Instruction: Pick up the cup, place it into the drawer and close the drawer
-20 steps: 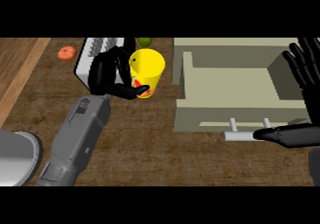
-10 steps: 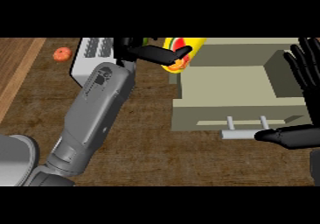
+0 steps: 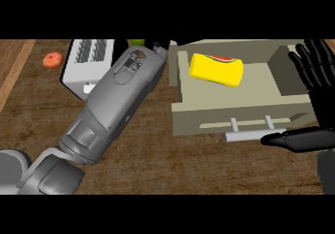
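Whereas a second ago the cup was held over the bench beside the toaster, it now lies on its side inside the open drawer, so placement appears complete and only closing remains.

Bench [image 3: 150,155]: brown wood grain, carrying all items.

Drawer [image 3: 292,103]: pulled fully out, pale walls, bar handle [image 3: 248,135] at its near face.

Left forearm: stretched diagonally up the view beside the drawer's left wall; the left hand is hidden past the wrist at the top edge, and I cannot tell how its fingers stand. It has no visible hold on the cup.

Right hand [image 3: 317,68]: at the right edge, fingers straight and spread, holding nothing, thumb lying just beside the handle's right end.

Toaster [image 3: 89,59]: white, left of the forearm.

Cup [image 3: 216,69]: yellow with a red mark, resting on the drawer floor towards the rear left.

Small orange fruit [image 3: 53,59]: far left of the bench.

Judgement: the next move is a push on the drawer front.
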`<act>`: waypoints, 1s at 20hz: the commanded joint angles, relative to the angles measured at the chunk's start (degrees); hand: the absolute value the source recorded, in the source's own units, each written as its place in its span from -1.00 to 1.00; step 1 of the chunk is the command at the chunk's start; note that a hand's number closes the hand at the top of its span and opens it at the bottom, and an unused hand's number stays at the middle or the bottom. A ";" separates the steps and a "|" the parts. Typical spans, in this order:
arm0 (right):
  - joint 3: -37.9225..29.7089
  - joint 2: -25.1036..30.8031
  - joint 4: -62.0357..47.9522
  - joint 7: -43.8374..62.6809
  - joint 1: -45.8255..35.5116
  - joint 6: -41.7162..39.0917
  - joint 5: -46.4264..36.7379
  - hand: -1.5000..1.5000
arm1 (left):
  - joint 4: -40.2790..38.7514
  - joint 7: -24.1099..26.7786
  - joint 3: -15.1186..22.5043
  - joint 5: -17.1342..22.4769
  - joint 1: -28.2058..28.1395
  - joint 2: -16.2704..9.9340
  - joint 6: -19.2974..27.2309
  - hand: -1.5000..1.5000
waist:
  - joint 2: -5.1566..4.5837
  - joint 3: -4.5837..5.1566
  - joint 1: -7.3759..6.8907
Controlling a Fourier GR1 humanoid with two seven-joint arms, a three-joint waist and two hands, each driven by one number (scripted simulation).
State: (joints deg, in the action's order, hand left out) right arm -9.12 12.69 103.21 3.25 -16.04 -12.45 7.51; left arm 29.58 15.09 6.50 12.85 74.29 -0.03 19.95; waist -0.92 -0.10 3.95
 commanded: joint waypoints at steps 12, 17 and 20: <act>2.54 -0.71 -0.43 0.57 -4.61 -1.21 0.91 -1.00 | -13.45 -4.96 14.20 4.81 2.63 0.03 -4.90 1.00 | -1.55 -0.04 6.21; 5.43 -1.77 -1.46 0.62 -6.46 -3.58 2.31 -1.00 | -9.30 -0.83 14.50 10.60 -1.46 0.03 -4.40 -1.00 | -1.88 0.04 7.47; 7.38 -2.27 -1.50 2.45 -7.98 -7.22 6.75 -1.00 | -8.31 3.00 12.29 14.06 -2.52 0.03 -4.72 -1.00 | -2.15 0.13 7.45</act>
State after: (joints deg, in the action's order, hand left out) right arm -4.45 11.55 101.43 4.36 -22.76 -17.11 11.56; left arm 19.94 14.73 20.02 23.21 73.13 0.00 15.74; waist -2.85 -0.08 11.20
